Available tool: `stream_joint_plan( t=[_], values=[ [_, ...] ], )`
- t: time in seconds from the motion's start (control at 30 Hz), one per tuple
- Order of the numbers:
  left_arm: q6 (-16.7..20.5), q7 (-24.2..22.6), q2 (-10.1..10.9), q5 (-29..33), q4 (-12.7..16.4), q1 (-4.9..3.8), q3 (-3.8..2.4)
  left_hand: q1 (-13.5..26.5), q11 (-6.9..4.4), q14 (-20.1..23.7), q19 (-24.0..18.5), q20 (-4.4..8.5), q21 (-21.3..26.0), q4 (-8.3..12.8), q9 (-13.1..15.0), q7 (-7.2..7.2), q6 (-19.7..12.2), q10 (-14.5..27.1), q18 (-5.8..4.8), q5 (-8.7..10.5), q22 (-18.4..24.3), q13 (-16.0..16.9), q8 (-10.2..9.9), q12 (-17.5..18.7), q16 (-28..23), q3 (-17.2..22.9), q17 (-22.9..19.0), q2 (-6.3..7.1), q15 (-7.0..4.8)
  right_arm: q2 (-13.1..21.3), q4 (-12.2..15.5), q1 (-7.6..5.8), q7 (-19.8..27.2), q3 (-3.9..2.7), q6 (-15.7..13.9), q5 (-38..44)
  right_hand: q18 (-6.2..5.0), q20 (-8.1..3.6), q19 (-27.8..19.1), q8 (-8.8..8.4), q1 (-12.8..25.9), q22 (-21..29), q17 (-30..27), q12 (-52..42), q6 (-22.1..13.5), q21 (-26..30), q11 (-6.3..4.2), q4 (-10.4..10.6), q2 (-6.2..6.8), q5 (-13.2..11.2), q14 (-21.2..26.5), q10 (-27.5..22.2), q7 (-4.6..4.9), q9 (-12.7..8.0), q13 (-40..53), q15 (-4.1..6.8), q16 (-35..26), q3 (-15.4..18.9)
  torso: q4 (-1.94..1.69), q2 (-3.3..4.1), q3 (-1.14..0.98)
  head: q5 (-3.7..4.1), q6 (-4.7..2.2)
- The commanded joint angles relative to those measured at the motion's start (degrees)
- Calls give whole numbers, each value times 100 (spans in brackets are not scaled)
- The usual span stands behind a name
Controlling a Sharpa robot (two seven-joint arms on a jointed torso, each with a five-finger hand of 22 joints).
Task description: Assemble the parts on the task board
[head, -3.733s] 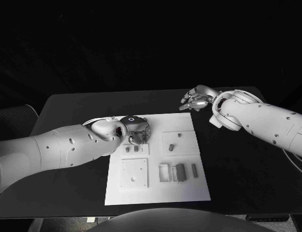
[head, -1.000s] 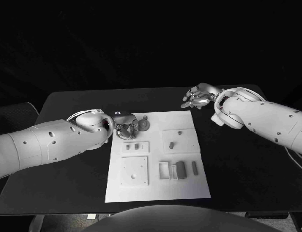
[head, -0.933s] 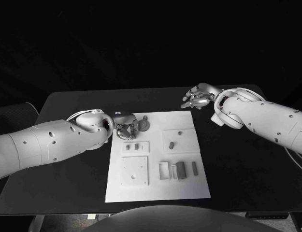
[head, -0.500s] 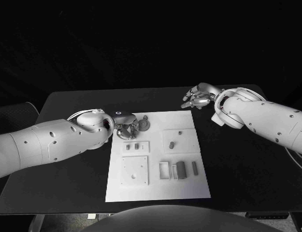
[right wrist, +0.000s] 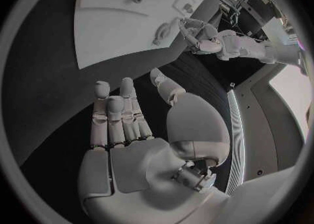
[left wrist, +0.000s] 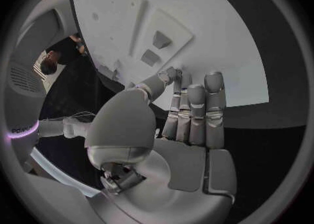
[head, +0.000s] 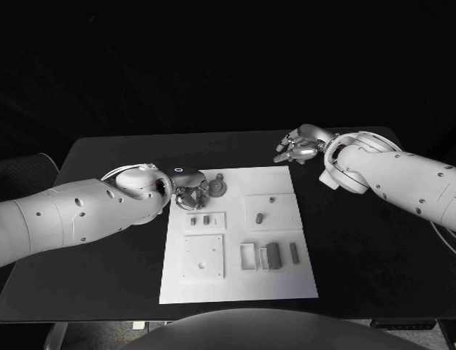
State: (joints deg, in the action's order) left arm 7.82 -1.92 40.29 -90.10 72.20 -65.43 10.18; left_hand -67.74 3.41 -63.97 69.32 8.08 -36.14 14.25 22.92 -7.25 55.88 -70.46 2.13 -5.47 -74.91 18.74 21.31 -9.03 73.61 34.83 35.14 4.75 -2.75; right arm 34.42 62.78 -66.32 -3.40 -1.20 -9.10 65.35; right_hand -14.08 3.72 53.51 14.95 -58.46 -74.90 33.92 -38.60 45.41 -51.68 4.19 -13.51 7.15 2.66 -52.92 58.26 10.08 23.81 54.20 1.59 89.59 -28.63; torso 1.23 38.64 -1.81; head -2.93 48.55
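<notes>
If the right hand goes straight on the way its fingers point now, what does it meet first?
Probably the bare black table, then the near edge of the task board. The right hand holds nothing, and no part lies in that line. Its height above the table is unclear.

Matt white task board [head: 238,284] on a matt black table [head: 101,219]; both hands (left [head: 191,191], right [head: 299,147]) gleam like polished metal.

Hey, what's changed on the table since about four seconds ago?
The left hand has drawn back from over the task board toward the board's far left corner, uncovering the small round part lying there. Whether it holds anything is unclear. The right hand stays off the board past its far right corner, holding nothing. The other parts have not moved.
</notes>
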Motion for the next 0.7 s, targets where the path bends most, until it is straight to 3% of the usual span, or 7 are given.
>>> stream_joint_plan(
  t=[0.03,0.7],
  values=[
    [-142,65,4,-76,-11,13,15,-29,7,11,-13,33,-18,27,-8,-13,40,-27,497,6,-111,9,14,33,20,2,-5,13,-14,-1,5,2,32,-1,67,-1,-92,-8,8,32,45,-62,-9,2,15,38,-11,-33,-19,25,7,25,43,2,-10,32,-20,11,0,0,0,2,-1],
    [-83,-45,-29,-16,-2,13,28,-11,13,15,-15,33,-18,26,-12,-25,17,-11,491,6,-108,10,-7,59,24,-3,-14,54,-10,-1,12,2,28,-1,68,-1,-92,-8,9,33,48,-63,-9,1,15,39,-11,-34,-18,25,7,25,43,1,-12,32,-21,10,1,1,-1,12,-7]
  ],
)
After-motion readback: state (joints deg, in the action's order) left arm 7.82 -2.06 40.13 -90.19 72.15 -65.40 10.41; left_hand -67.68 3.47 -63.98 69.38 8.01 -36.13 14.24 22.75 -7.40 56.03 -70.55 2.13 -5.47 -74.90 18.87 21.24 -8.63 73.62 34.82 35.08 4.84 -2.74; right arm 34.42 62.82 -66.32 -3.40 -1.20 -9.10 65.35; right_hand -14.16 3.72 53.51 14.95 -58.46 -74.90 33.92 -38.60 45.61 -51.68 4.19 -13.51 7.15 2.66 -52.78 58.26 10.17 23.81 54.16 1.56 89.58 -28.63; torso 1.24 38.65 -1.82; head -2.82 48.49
